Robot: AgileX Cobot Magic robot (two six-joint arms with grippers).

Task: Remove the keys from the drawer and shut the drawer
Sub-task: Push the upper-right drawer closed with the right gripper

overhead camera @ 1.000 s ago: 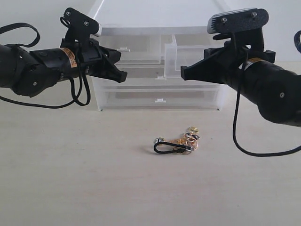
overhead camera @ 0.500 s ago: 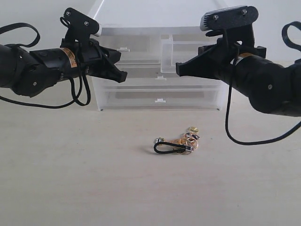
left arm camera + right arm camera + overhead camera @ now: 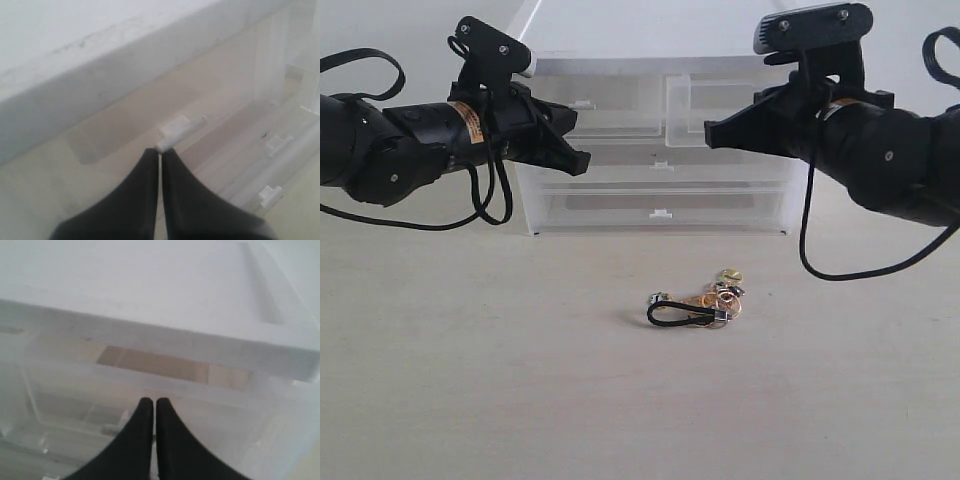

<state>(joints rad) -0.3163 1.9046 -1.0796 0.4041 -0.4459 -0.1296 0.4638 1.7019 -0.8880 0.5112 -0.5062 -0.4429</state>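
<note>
**Right gripper [image 3: 712, 133] pressed shut at drawer [image 3: 720, 98] front; keys [image 3: 700, 303] already out**

Both arms hang across the upper frame in the ext. view, one per side. Right jaws sit tight together w/ nothing between, tip at the drawer's front wall, upper right of centre. Left gripper [image 3: 582, 160], upper left, is also pressed together & empty, tip just by the twin drawer's [image 3: 620, 105] small tab [image 3: 177, 129].

Drawer unit [image 3: 620, 205] stands back centre on the table [image 3: 470, 390]. Drawer seems to stand a bit proud of its twin, so prob. not fully home. Thin translucent plastic: light, slides easy, flexes & can skew. Best pushed mid-front, not at a corner.

Keys lie on the table, lower centre, well apart from both grippers. They look light, loose & floppy; the black strap is the easy hold.

Hard to tell:
- whether the right tip touches the front
- the drawer's own handle, hidden behind the gripper
- the drawer's inside, a blur through the plastic
</note>
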